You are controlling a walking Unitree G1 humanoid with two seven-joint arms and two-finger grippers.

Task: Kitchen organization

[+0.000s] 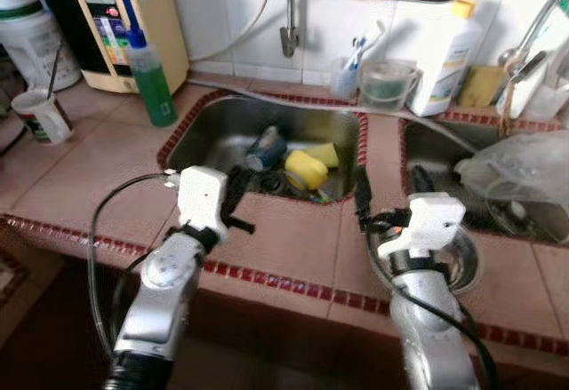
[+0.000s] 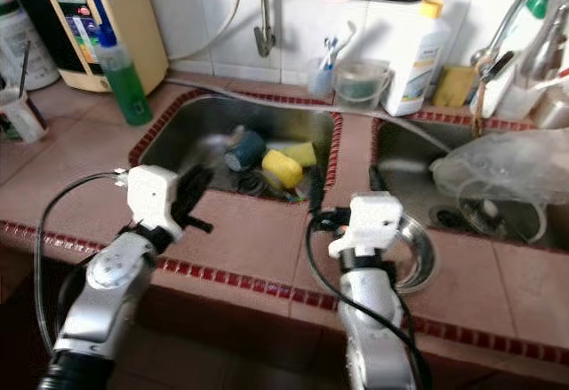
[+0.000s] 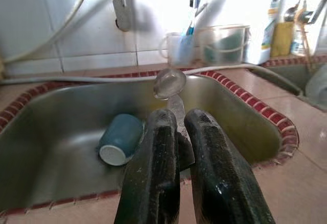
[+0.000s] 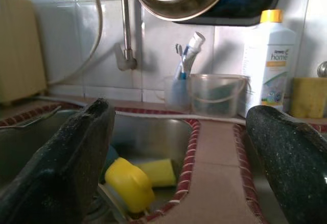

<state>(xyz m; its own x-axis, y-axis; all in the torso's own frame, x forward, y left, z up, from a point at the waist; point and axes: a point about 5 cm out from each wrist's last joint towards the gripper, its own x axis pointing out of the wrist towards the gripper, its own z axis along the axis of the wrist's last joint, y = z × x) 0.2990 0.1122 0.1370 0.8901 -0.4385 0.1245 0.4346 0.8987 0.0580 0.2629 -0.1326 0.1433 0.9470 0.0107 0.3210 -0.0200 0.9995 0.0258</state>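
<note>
Clamped between left gripper [image 3: 176, 147] fingers: spoon [image 3: 170, 83], bowl outward, over the sink [image 1: 213, 123] above the blue cup [image 3: 120, 138]. Right gripper [image 4: 179, 147] spread wide, empty. Best kept level, carried clear of the rim.

Around the steel-grey sink [image 1: 213, 132] runs a dark red tile edging on a pinkish-brown counter [image 1: 98, 186]. Inside the sink lie a blue cup [image 1: 265, 148] and yellow sponges [image 1: 307, 168]. Left of the sink stands a green bottle [image 1: 151, 79]; behind the sink's right corner, a white bottle [image 1: 444, 57] with a yellow cap.
</note>
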